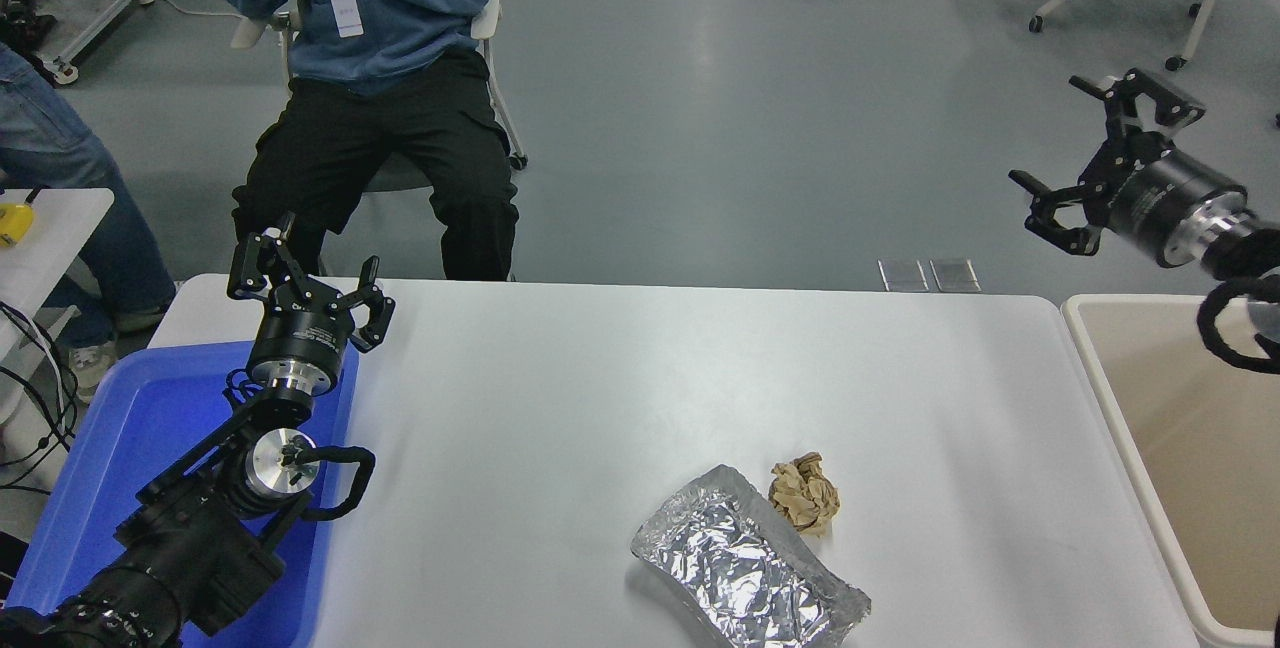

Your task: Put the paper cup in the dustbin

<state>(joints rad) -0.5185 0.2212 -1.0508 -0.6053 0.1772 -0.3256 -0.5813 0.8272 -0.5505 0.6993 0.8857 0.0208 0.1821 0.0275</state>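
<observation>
The paper cup is out of view in the head view. The beige dustbin (1120,398) stands at the table's right edge, and the part of its inside that shows holds nothing I can make out. My right gripper (1065,143) is open and empty, raised high above the bin's far left corner, fingers pointing left. My left gripper (305,273) is open and empty, parked at the lower left above the blue bin.
A bright blue bin (110,458) sits at the table's left edge. A crinkled silver foil tray (745,568) and a crumpled brown paper ball (805,493) lie near the front middle. A seated person (385,78) is at the far side.
</observation>
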